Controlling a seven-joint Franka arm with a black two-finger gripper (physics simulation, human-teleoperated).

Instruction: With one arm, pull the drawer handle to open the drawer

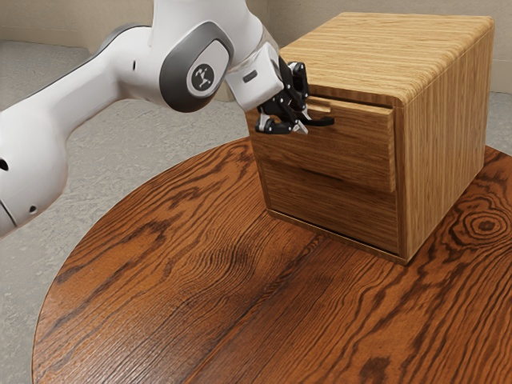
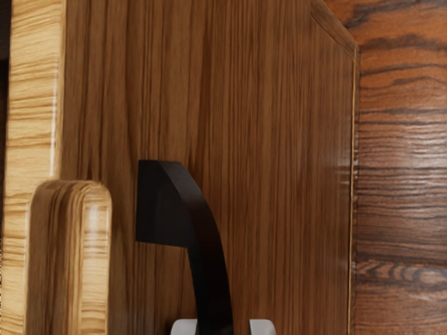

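The pincer (image 1: 312,122) is hanging at the black handle (image 1: 320,103) of the top drawer (image 1: 352,148), which is seemingly sticking out slightly. I cannot tell if it is pinching.

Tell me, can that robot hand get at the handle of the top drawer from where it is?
Probably yes. The gripper sits right at the handle of the top drawer, coming in from the front, and nothing stands between them.
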